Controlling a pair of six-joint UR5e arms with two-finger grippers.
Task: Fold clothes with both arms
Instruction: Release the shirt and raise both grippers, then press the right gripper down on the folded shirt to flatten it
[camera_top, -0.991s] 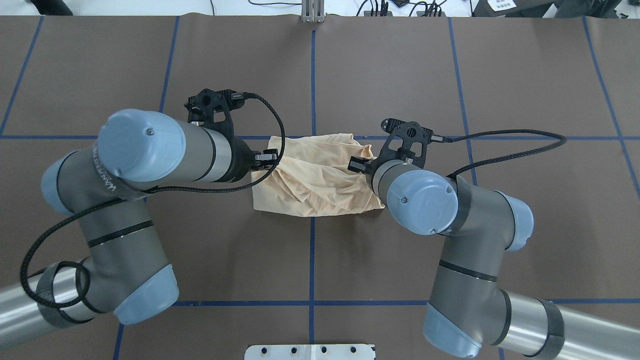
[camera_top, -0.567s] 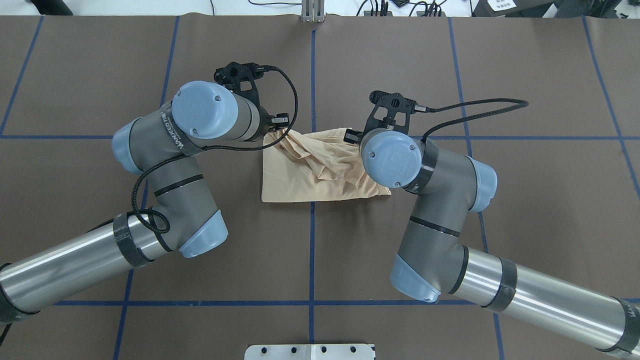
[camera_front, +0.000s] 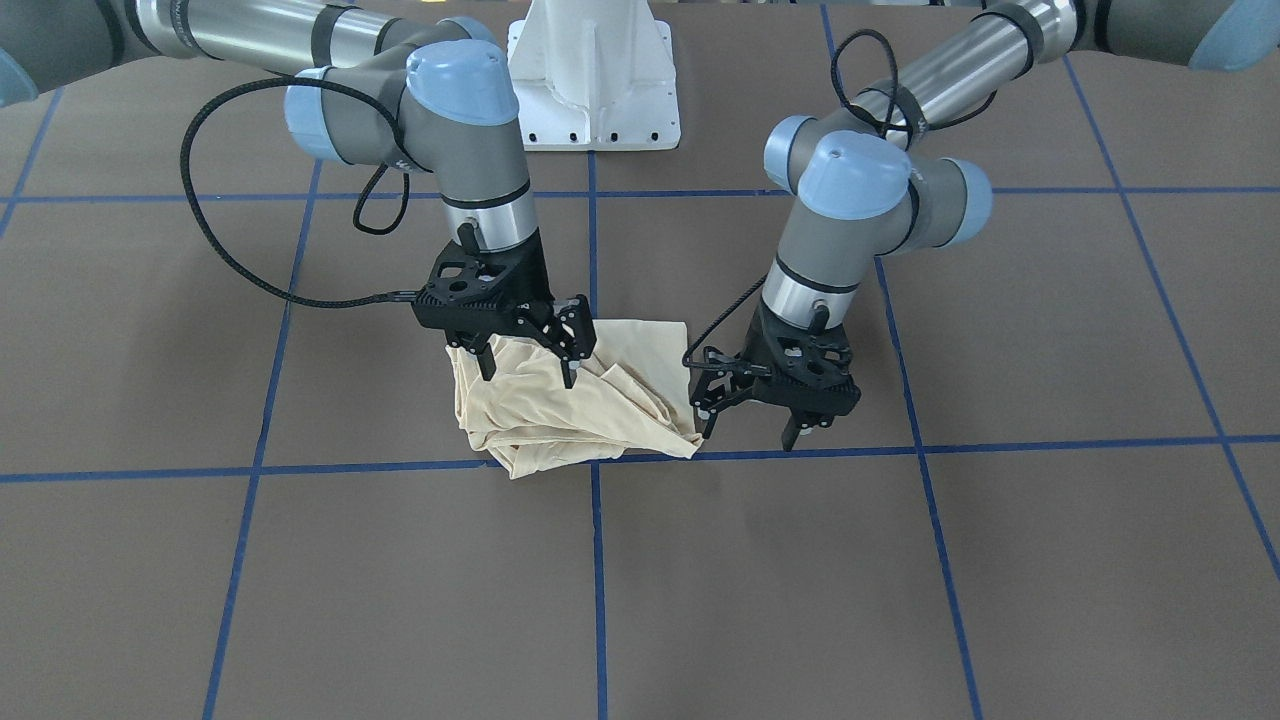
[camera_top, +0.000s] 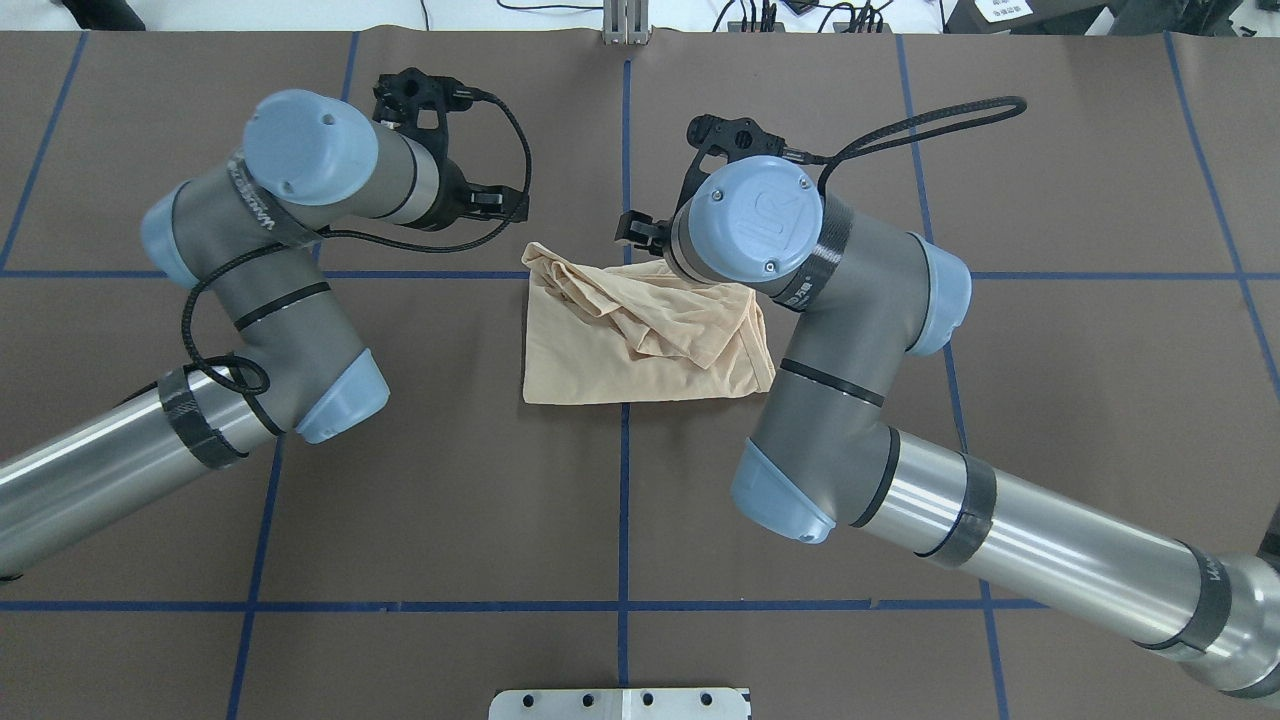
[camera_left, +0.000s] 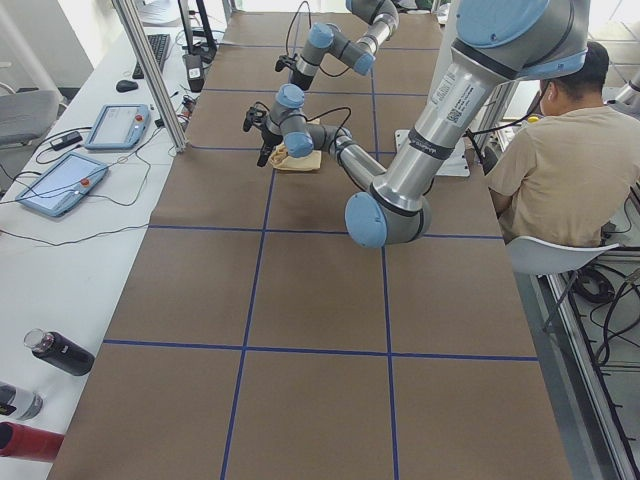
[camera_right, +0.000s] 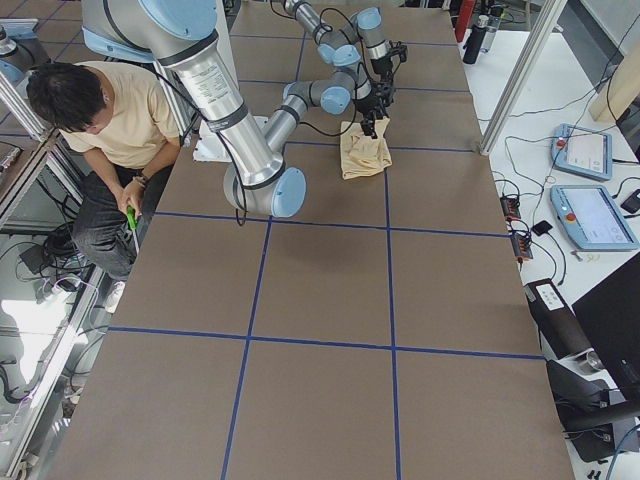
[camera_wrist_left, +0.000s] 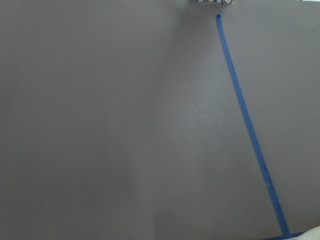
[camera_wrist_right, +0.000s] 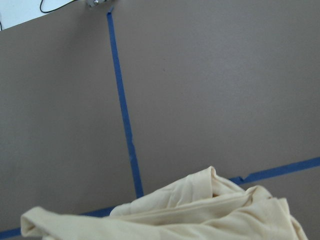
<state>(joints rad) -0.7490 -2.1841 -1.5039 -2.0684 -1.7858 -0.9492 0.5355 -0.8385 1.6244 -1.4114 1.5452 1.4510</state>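
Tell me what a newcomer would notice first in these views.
The crumpled cream-yellow shirt lies bunched in a rough rectangle at mid-table, where the blue tape lines cross. Both grippers hang open along its edge away from the robot's base: the right gripper is raised by the cloth and the left gripper is just off its corner. Neither is holding it.

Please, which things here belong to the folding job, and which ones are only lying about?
For the job:
cream shirt, on the table
left pincer, open
right pincer, open, over the shirt

Only lying about, on the side bench:
touch-screen pendants
dark bottle
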